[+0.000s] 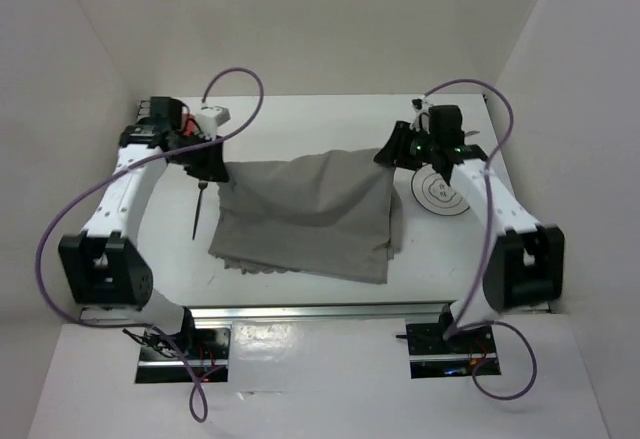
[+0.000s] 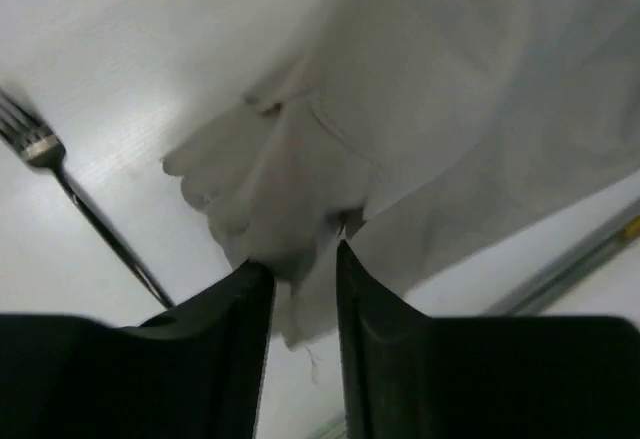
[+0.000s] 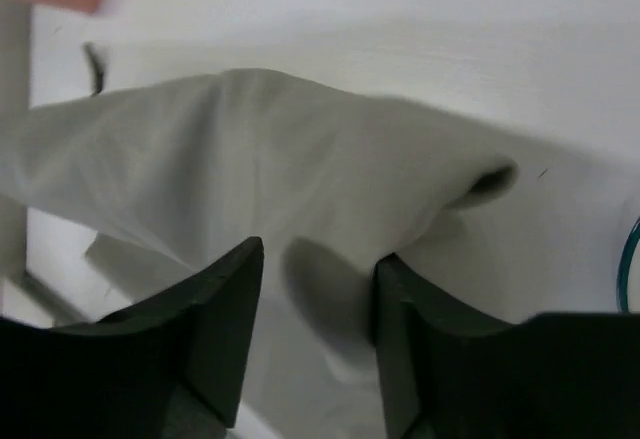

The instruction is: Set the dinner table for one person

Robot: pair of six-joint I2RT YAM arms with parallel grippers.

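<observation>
Your left arm runs up the left side of the large white matte tabletop (image 1: 310,124) and bends inward. There the left gripper (image 1: 212,167) points down, opening to let go of the far-left corner of the crumpled grey cloth mat (image 1: 310,214), with fabric bunched between its black fingers (image 2: 235,349). Your right arm mirrors this pose, and the right gripper (image 1: 390,156) is letting go of the mat's far-right corner, a fold rising between its fingers (image 3: 225,309). The mat lies mid-table between the arms. A slim metal fork (image 1: 197,209) lies just left of the mat. A round white plate with dark rings (image 1: 440,194) sits just right of it, partly under your right arm. A silver metal rail (image 1: 320,311) edges the near side.
</observation>
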